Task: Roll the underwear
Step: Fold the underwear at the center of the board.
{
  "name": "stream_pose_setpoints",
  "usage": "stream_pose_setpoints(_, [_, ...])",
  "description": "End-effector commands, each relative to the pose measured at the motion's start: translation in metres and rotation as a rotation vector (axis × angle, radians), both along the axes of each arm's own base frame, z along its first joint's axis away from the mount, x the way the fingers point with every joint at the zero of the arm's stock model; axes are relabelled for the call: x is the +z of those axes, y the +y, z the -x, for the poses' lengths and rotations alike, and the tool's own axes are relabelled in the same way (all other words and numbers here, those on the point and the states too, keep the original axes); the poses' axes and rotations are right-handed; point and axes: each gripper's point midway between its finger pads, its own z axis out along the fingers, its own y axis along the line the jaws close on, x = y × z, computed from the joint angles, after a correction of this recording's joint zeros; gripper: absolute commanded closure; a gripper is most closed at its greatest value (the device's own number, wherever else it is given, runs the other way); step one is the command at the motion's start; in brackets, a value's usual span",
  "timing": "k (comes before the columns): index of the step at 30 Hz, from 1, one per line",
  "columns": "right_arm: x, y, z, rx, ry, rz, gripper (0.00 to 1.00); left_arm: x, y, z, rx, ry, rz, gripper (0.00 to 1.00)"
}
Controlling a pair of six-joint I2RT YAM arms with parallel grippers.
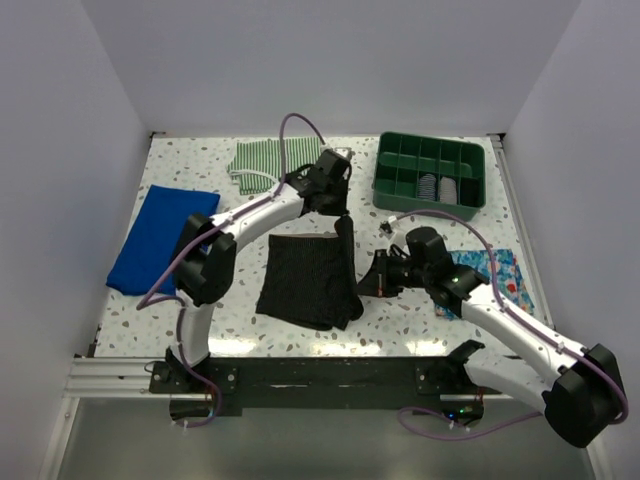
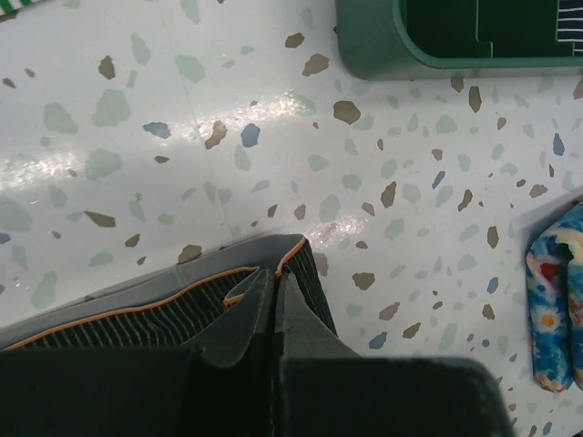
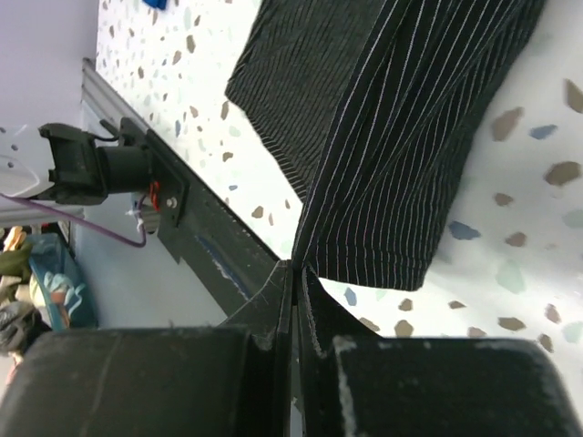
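No text, label or number seems readable on anything here.

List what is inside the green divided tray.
Two rolled striped cloths sit side by side in near compartments of the green tray. The other compartments show only dark green. The near wall hides the rolls' lower parts and the front floors.

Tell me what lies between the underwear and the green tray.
Nothing. In the left wrist view, only bare speckled table separates the underwear from the green tray.
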Motion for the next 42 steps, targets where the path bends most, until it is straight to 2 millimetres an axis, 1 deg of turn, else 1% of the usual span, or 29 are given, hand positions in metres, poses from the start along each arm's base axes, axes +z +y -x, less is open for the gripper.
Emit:
stream_pose_setpoints(1, [0.036, 0.029, -0.008, 0.028, -0.065, -0.061, 1.0, 0.048, 0.02, -0.015, 0.032, -0.117, 0.095, 1.0])
stream_pose_setpoints(2, [0.034, 0.033, -0.009, 0.032, -0.059, -0.051, 1.0, 0.047, 0.026, -0.013, 0.037, -0.117, 0.091, 1.0])
stream_pose_setpoints(4, [0.041, 0.045, -0.006, 0.058, -0.071, -0.056, 1.0, 0.049, 0.035, -0.015, 0.054, -0.124, 0.094, 1.0])
stream_pose_setpoints(5, [0.036, 0.049, -0.008, 0.058, -0.058, -0.041, 1.0, 0.048, 0.04, -0.012, 0.056, -0.122, 0.096, 1.0])
stream_pose_setpoints(7, [0.043, 0.061, -0.007, 0.073, -0.063, -0.056, 1.0, 0.05, 0.048, -0.015, 0.068, -0.127, 0.106, 1.0])
stream_pose_setpoints(9, [0.038, 0.07, -0.006, 0.084, -0.054, -0.039, 1.0, 0.048, 0.058, -0.012, 0.079, -0.124, 0.101, 1.0])
stream_pose_setpoints(10, [0.042, 0.075, -0.007, 0.088, -0.058, -0.044, 1.0, 0.048, 0.065, -0.015, 0.088, -0.128, 0.102, 1.0])
stream_pose_setpoints(11, [0.042, 0.078, -0.007, 0.091, -0.056, -0.042, 1.0, 0.045, 0.07, -0.012, 0.094, -0.125, 0.097, 1.0])
stream_pose_setpoints(12, [0.037, 0.083, -0.005, 0.105, -0.045, -0.031, 1.0, 0.045, 0.075, -0.012, 0.098, -0.129, 0.091, 1.0])
stream_pose_setpoints(13, [0.04, 0.089, -0.006, 0.108, -0.051, -0.036, 1.0, 0.044, 0.082, -0.015, 0.111, -0.132, 0.092, 1.0])
stream_pose_setpoints(17, [0.036, 0.107, -0.004, 0.133, -0.033, -0.021, 1.0, 0.034, 0.105, -0.01, 0.139, -0.114, 0.084, 1.0])
stream_pose_setpoints(18, [0.039, 0.113, -0.001, 0.147, -0.036, -0.026, 1.0, 0.033, 0.111, -0.011, 0.152, -0.113, 0.091, 1.0])
stream_pose_setpoints(19, [0.034, 0.117, -0.003, 0.15, -0.028, -0.013, 1.0, 0.031, 0.114, -0.01, 0.157, -0.111, 0.092, 1.0])
stream_pose_setpoints(20, [0.034, 0.121, 0.001, 0.161, -0.026, -0.009, 1.0, 0.028, 0.12, -0.006, 0.162, -0.108, 0.091, 1.0])
stream_pose_setpoints(21, [0.036, 0.126, 0.0, 0.16, -0.027, -0.016, 1.0, 0.027, 0.126, -0.007, 0.172, -0.112, 0.093, 1.0])
stream_pose_setpoints(22, [0.031, 0.13, 0.0, 0.166, -0.015, -0.009, 1.0, 0.023, 0.13, -0.005, 0.177, -0.104, 0.087, 1.0])
stream_pose_setpoints(24, [0.032, 0.138, 0.001, 0.174, -0.01, -0.011, 1.0, 0.02, 0.135, -0.003, 0.173, -0.089, 0.095, 1.0])
stream_pose_setpoints(26, [0.021, 0.143, 0.002, 0.179, 0.01, 0.005, 1.0, 0.015, 0.139, -0.001, 0.178, -0.079, 0.089, 1.0])
stream_pose_setpoints(27, [0.022, 0.147, 0.001, 0.178, 0.013, 0.001, 1.0, 0.013, 0.141, -0.002, 0.181, -0.082, 0.09, 1.0])
stream_pose_setpoints(28, [0.015, 0.149, 0.0, 0.179, 0.025, 0.015, 1.0, 0.008, 0.143, 0.001, 0.183, -0.073, 0.088, 1.0])
stream_pose_setpoints(29, [0.016, 0.153, -0.001, 0.184, 0.022, 0.013, 1.0, 0.008, 0.145, 0.0, 0.185, -0.073, 0.093, 1.0])
stream_pose_setpoints(32, [0.004, 0.159, -0.004, 0.189, 0.038, 0.034, 1.0, -0.002, 0.152, 0.002, 0.196, -0.053, 0.084, 1.0])
stream_pose_setpoints(33, [0.005, 0.162, -0.004, 0.193, 0.038, 0.029, 1.0, -0.004, 0.154, 0.002, 0.199, -0.047, 0.081, 1.0])
stream_pose_setpoints(37, [-0.002, 0.173, -0.003, 0.22, 0.046, 0.034, 1.0, -0.009, 0.163, 0.006, 0.212, -0.054, 0.083, 1.0])
stream_pose_setpoints(38, [-0.001, 0.178, -0.002, 0.23, 0.043, 0.03, 1.0, -0.012, 0.167, 0.006, 0.216, -0.044, 0.073, 1.0])
stream_pose_setpoints(39, [-0.007, 0.181, -0.001, 0.238, 0.053, 0.038, 1.0, -0.014, 0.168, 0.005, 0.219, -0.042, 0.069, 1.0])
stream_pose_setpoints(40, [-0.007, 0.182, -0.002, 0.239, 0.054, 0.036, 1.0, -0.022, 0.17, 0.006, 0.219, -0.03, 0.06, 1.0])
stream_pose_setpoints(41, [-0.006, 0.186, -0.003, 0.244, 0.047, 0.033, 1.0, -0.024, 0.171, 0.004, 0.219, -0.032, 0.069, 1.0])
stream_pose_setpoints(42, [-0.014, 0.187, -0.003, 0.244, 0.057, 0.047, 1.0, -0.027, 0.171, 0.005, 0.216, -0.024, 0.072, 1.0])
